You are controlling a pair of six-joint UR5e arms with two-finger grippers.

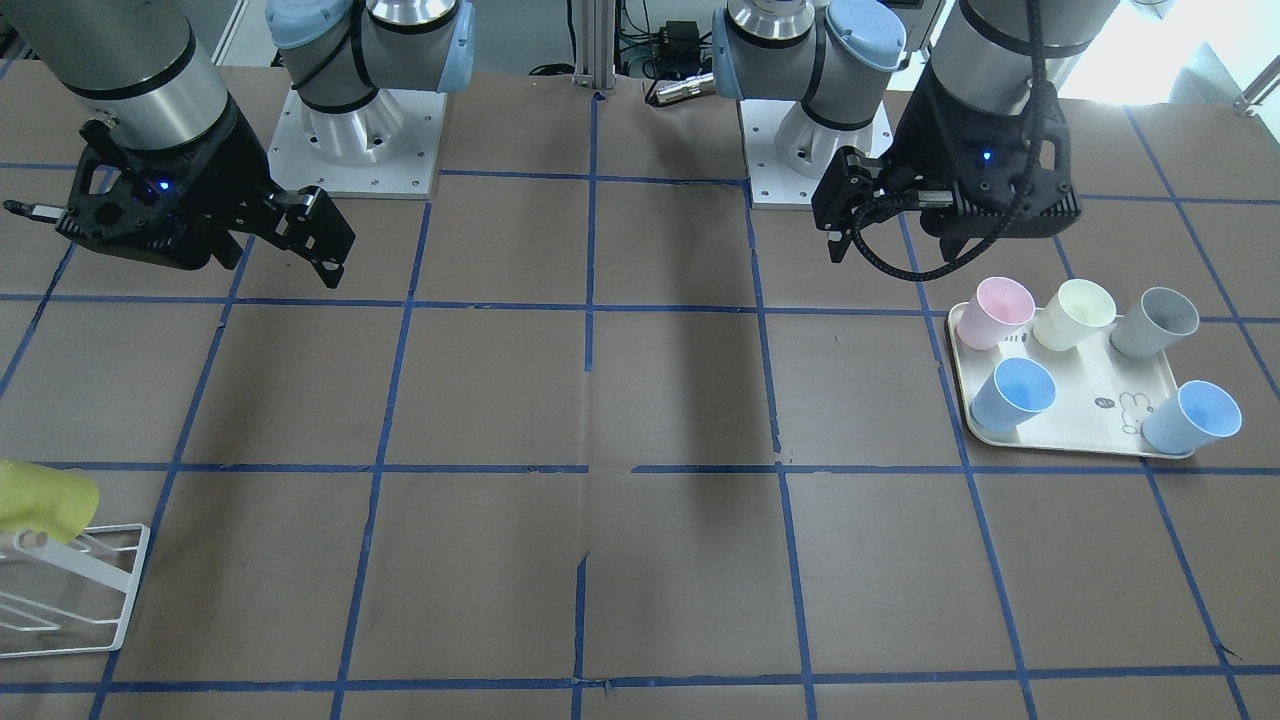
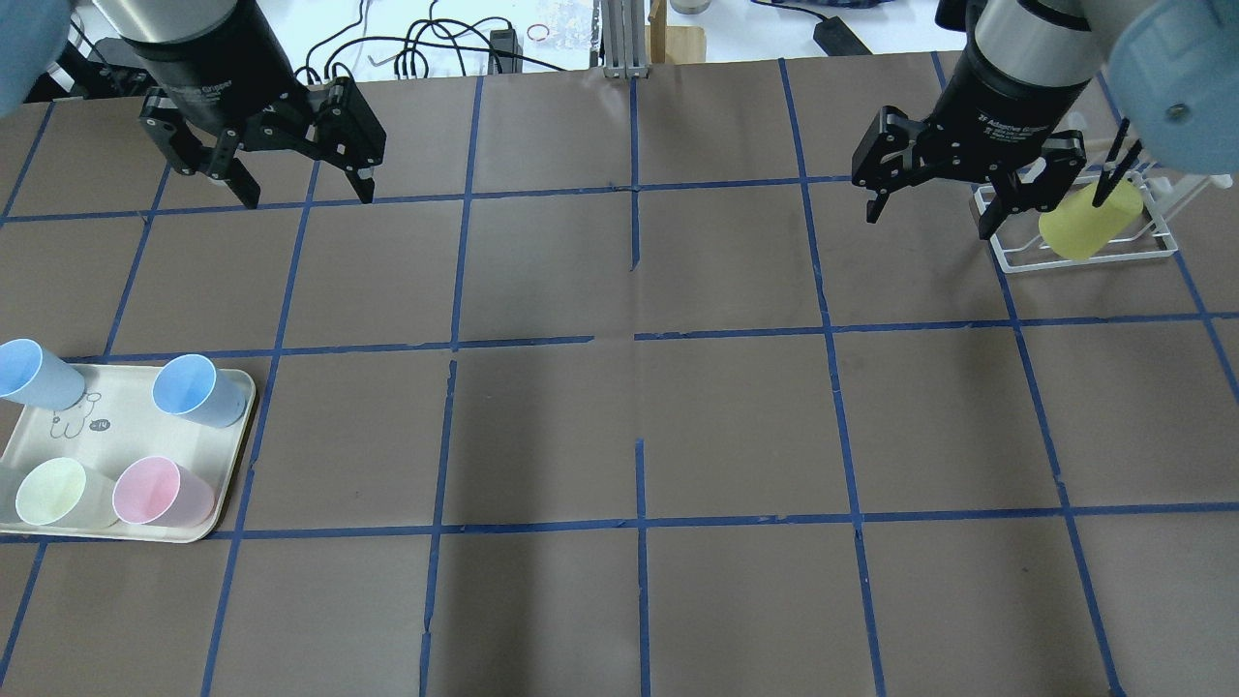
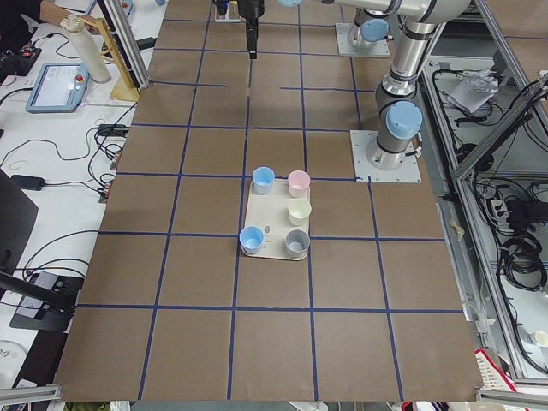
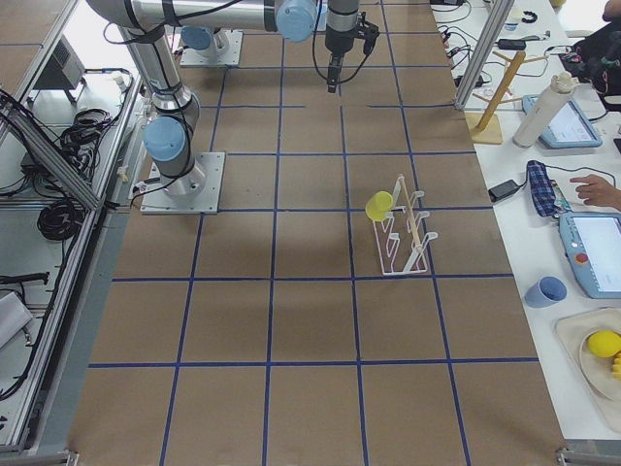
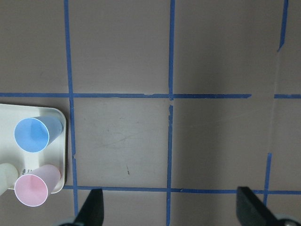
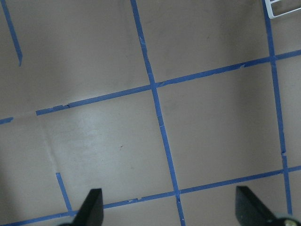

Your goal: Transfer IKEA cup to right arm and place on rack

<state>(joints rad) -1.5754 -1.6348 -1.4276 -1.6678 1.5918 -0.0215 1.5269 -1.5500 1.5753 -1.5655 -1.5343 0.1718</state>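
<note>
The lemon-yellow IKEA cup (image 2: 1089,230) hangs tilted on a rod of the white wire rack (image 2: 1084,259) at the table's far right. It also shows in the front view (image 1: 40,498) on the rack (image 1: 100,590), and in the right side view (image 4: 379,205). My right gripper (image 2: 931,223) is open and empty, raised above the table just left of the rack. Its wrist view shows open fingertips (image 6: 94,207) over bare table, with a rack corner (image 6: 282,7) at the top. My left gripper (image 2: 308,196) is open and empty at the far left.
A cream tray (image 2: 126,426) at the near left holds two light blue cups (image 2: 194,387), a pale cream-yellow cup (image 2: 53,491), a pink cup (image 2: 155,491) and a grey cup (image 1: 1155,322). Blue tape lines grid the brown table.
</note>
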